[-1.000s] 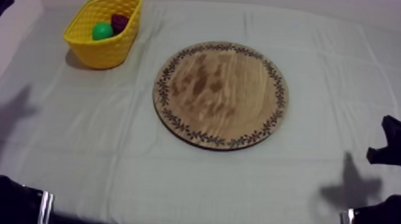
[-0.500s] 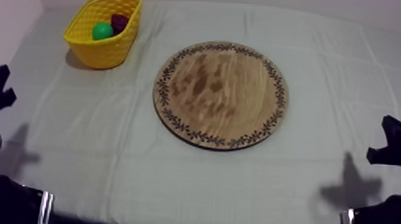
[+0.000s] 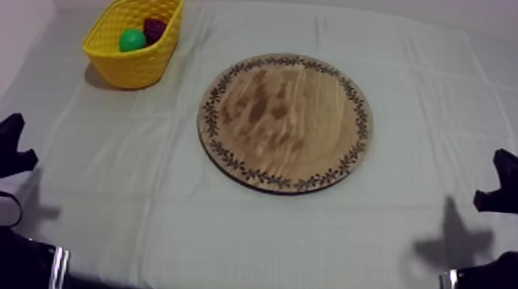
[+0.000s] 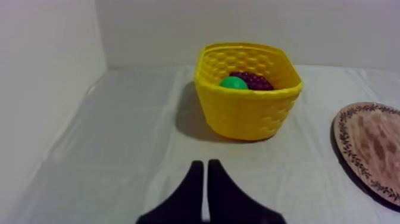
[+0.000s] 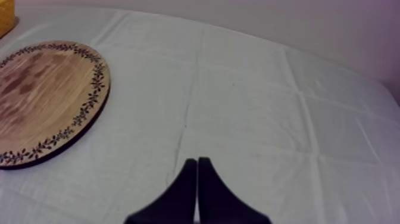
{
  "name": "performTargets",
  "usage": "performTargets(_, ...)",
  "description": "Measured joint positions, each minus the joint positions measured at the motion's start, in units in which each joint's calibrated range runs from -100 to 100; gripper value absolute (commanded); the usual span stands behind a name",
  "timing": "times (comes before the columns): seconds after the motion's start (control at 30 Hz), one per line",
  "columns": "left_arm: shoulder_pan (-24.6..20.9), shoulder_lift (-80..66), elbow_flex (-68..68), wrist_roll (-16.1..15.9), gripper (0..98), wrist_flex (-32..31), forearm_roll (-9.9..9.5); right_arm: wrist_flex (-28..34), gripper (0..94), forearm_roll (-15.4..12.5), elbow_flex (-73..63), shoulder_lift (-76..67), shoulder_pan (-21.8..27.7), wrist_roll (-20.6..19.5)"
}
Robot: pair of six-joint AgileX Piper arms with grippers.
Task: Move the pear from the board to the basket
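Above the cloth: left gripper (image 4: pixel 204 162) pressed together | right gripper (image 5: pixel 197 160) likewise | pear (image 3: pixel 132 40) (green) inside yellow basket (image 3: pixel 136 69)

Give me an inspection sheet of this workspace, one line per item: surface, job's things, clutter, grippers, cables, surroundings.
Surface: grey-white cloth, creased but lying flat.
Job's things: pear lies inside the yellow basket at the cloth's far left; wooden board sits at the middle.
Clutter: bunch of grapes in the basket, beside the pear.
Grippers: left gripper shut on nothing, well above the cloth at the left side, facing the basket; right gripper shut on nothing, low at the right side, off the board's edge.
Cables: a dark one hangs in a loop below the left gripper.
Surroundings: pale wall along the cloth's far and left edges.
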Motion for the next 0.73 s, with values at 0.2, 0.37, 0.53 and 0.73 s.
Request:
performTargets(0.2,-0.5,-1.1,0.3,0.8,0.0,1.1,-0.13,0.0,0.5,0.0,0.0,0.0,0.0,0.0)
performTargets(0.37,-0.5,-1.2,0.3,1.1,0.0,1.2,-0.52,0.0,0.5,0.0,0.0,0.0,0.0,0.0)
performTargets(0.53,-0.5,-1.3,0.3,1.2,0.0,1.2,-0.89,0.0,0.5,0.0,0.0,0.0,0.0,0.0)
performTargets(0.73,-0.5,-1.3,0.3,0.6,0.0,1.3,-1.05,0.0,0.5,0.0,0.0,0.0,0.0,0.0)
